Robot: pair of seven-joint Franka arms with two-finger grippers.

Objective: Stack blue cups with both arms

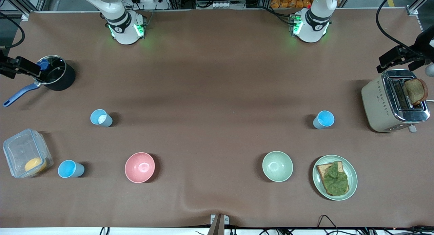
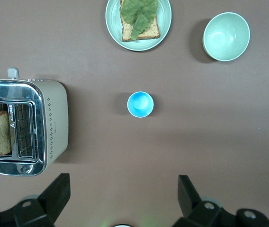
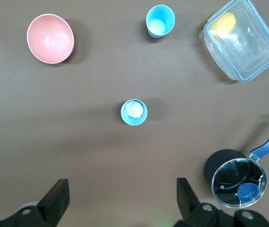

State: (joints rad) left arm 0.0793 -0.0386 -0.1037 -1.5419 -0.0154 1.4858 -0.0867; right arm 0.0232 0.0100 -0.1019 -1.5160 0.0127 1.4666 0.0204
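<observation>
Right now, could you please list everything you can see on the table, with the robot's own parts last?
blue cups: three, light blue, upright; first and second toward the right arm's end, third toward the left arm's end.
pink bowl: one, beside the second cup.
green bowl: one, pale green, beside the plate.
plate: one, pale green, holding bread topped with lettuce.
toaster: one, cream and chrome, bread slice sticking out.
pot: one, black, blue handle.
clear container: one, something yellow inside.
left pincer: black, open, over bare table near the toaster.
right pincer: black, open, near the pot.
</observation>
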